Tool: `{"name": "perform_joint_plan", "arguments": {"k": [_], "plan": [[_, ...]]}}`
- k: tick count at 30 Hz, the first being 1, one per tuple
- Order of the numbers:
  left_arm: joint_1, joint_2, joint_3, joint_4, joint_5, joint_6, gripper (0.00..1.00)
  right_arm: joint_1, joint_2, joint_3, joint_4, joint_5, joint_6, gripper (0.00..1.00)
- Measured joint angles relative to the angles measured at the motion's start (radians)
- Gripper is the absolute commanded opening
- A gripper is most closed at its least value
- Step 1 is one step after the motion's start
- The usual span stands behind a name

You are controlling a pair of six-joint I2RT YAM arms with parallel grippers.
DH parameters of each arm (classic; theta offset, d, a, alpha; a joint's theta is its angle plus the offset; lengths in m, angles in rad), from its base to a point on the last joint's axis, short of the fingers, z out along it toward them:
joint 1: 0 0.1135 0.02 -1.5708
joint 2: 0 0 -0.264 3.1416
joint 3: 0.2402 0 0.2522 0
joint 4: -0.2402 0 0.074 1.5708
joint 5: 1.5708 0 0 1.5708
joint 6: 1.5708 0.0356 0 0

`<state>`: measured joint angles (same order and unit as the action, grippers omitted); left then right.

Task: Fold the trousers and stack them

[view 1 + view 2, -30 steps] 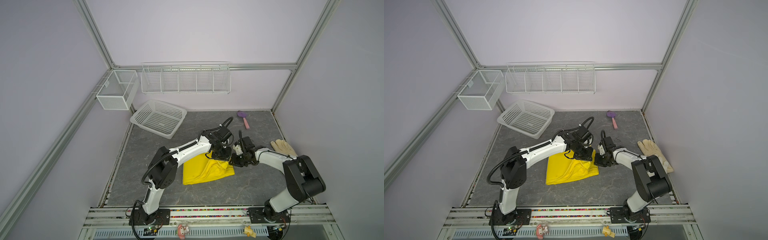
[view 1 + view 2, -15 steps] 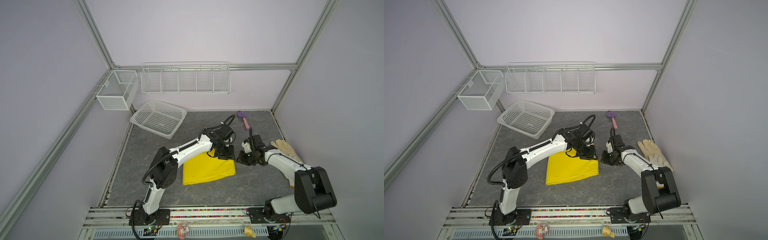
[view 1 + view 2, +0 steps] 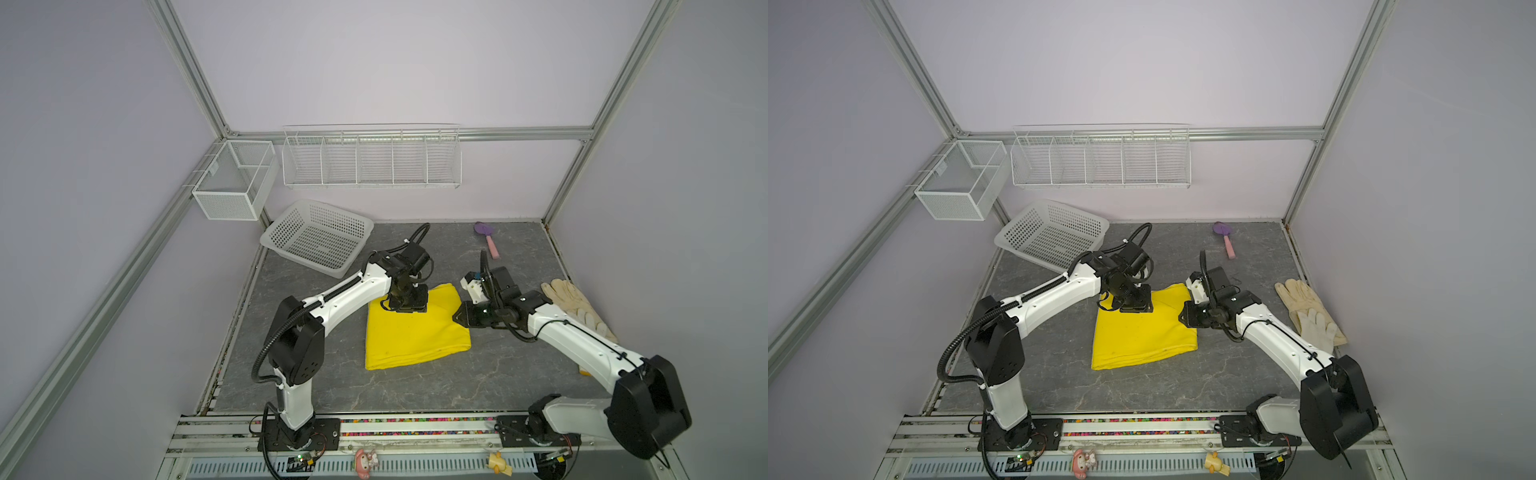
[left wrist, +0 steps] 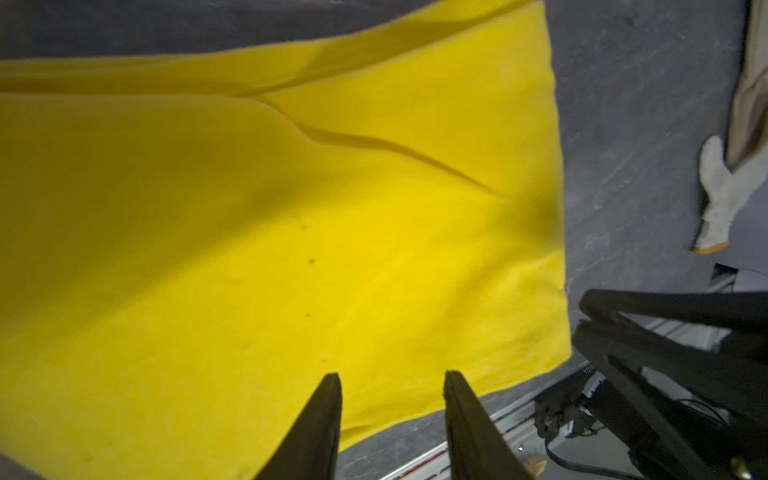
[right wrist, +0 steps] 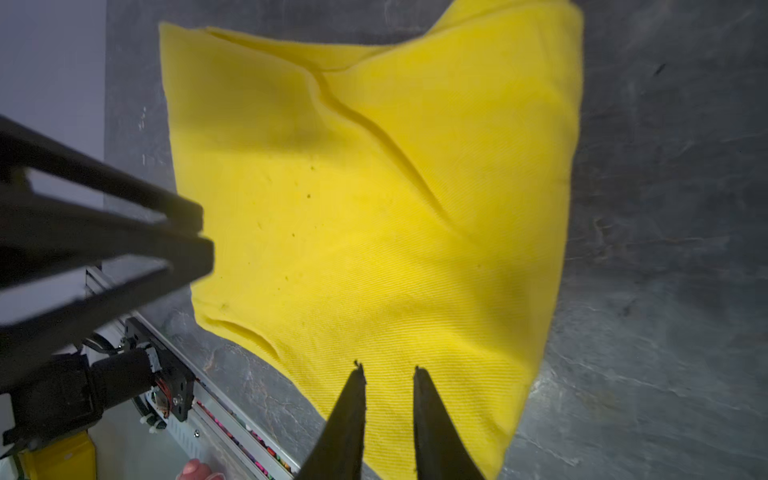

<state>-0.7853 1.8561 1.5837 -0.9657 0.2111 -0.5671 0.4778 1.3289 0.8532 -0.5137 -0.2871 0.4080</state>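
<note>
Trousers, bright yellow cloth folded near-square [image 3: 417,332], lie flat mid-frame in both top views. Black left gripper [image 4: 392,376] hangs over their upper-left part, jaws apart, empty; black right gripper [image 5: 386,368] at their right edge, jaws narrowly apart, empty.

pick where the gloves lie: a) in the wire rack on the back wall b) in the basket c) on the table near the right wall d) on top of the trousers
c: the gloves lie flat on the table at its right edge, apart from the trousers and outside the basket.
</note>
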Motion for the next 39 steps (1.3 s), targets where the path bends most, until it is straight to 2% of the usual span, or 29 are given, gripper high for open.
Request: {"name": "perform_joint_plan", "arguments": {"k": [6, 11, 19, 29, 39], "plan": [[0.099, 0.023, -0.003, 0.012, -0.118, 0.038, 0.42, 0.011, 0.057, -0.13, 0.014, 0.063, 0.004, 0.24], [0.142, 0.107, 0.035, -0.01, -0.183, 0.075, 0.42, 0.012, 0.066, -0.143, 0.033, 0.091, 0.004, 0.24], [0.148, 0.219, 0.052, -0.042, -0.246, 0.103, 0.42, 0.015, 0.055, -0.127, 0.025, 0.112, -0.011, 0.26], [0.152, 0.231, 0.055, -0.033, -0.259, 0.117, 0.43, 0.028, 0.042, 0.01, 0.035, 0.195, -0.034, 0.27], [0.17, 0.206, 0.115, -0.09, -0.278, 0.15, 0.45, 0.024, 0.295, 0.124, 0.211, 0.291, -0.05, 0.27]]}}
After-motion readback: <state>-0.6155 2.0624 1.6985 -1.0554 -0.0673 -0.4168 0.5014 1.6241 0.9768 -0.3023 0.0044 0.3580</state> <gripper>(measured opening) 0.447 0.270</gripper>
